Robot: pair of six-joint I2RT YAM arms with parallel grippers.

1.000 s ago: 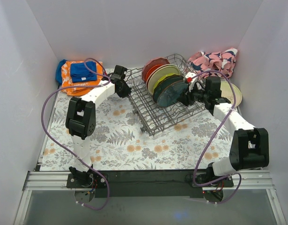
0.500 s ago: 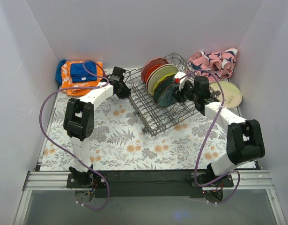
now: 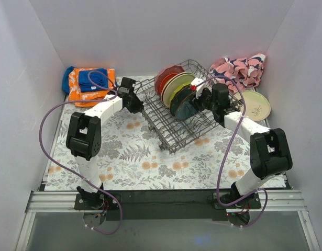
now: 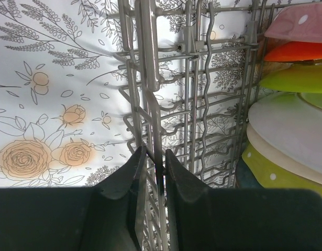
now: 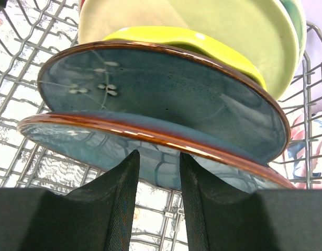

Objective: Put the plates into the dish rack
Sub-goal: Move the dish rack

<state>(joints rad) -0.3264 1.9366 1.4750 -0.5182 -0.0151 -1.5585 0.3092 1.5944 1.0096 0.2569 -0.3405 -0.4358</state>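
Note:
The grey wire dish rack [image 3: 171, 123] stands mid-table with several plates on edge in it: red [image 3: 168, 73], cream [image 3: 177, 82], lime and two dark teal ones [image 3: 187, 104]. My left gripper [image 3: 134, 102] is shut on the rack's left rim wire [image 4: 150, 63]. In the left wrist view pink dotted [image 4: 302, 23], orange [image 4: 302, 51], lime [image 4: 297, 78] and cream [image 4: 291, 125] plates show. My right gripper [image 3: 204, 98] is partly shut on the brown rim of the nearest teal plate [image 5: 92, 137]. A second teal plate [image 5: 161, 89] leans behind it.
A cream plate with a twig mark [image 3: 256, 104] lies flat on the table right of the rack. Folded orange-blue cloths [image 3: 87, 83] lie at the back left, a pink patterned cloth [image 3: 239, 68] at the back right. White walls close three sides.
My right gripper has moved left and farther in toward the rack, following the teal plate, which now stands among the others. My left gripper and the rack's left edge shifted slightly left.

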